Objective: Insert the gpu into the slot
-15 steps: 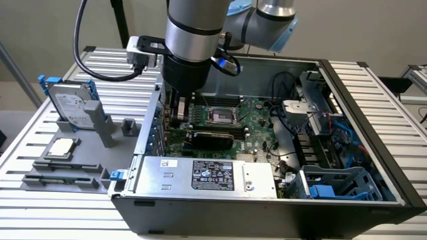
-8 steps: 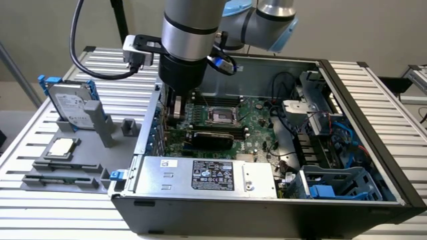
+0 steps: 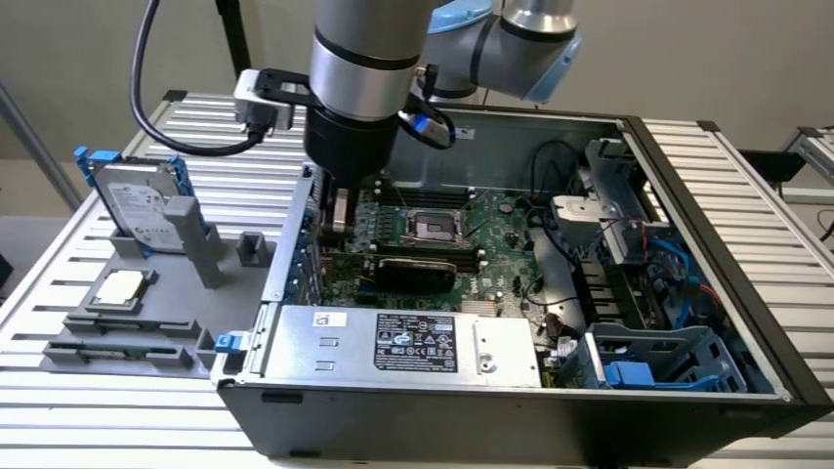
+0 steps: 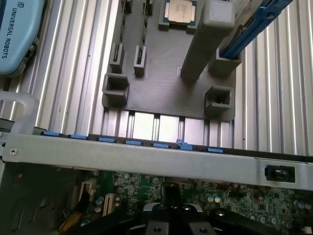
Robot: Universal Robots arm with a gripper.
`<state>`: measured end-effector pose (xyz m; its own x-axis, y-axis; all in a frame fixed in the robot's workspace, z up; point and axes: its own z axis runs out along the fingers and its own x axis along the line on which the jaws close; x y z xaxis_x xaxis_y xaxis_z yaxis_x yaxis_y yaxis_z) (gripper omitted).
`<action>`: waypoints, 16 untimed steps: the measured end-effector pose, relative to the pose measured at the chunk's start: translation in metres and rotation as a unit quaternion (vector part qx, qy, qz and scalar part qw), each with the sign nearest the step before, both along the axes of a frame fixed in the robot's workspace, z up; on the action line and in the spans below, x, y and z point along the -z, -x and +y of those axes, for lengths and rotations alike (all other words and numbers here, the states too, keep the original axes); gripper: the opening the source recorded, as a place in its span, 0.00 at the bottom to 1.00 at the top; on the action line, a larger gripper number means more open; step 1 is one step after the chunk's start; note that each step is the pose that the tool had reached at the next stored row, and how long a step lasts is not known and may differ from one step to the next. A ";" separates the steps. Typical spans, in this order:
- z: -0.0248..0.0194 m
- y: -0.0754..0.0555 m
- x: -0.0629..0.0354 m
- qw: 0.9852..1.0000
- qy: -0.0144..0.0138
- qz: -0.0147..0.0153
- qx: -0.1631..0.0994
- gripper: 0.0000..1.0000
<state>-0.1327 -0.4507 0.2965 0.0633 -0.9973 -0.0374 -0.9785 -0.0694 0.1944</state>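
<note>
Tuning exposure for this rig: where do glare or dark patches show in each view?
Exterior view: the table slats reflect brightly, while the case front wall is dark. Wrist view: glare on the slats beyond the tray, and the motherboard near the gripper sits in shadow.

The arm [image 3: 365,49] is a silver-grey tube with a black band, light-blue joint caps [image 3: 554,54], a black cable [image 3: 144,88], and "UNIVERSAL ROBOTS" printed in the wrist view.
</note>
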 end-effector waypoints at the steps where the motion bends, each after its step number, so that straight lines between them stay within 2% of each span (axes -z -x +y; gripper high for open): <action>1: 0.0002 0.000 0.0003 1.000 0.000 0.001 0.001 0.11; 6: 0.0014 0.001 0.0008 1.000 0.000 0.005 0.006 0.11; 16: 0.0029 0.001 0.0008 1.000 0.000 0.005 0.026 0.11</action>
<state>-0.1340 -0.4478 0.2956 0.0112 -0.9993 -0.0370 -0.9786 -0.0185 0.2050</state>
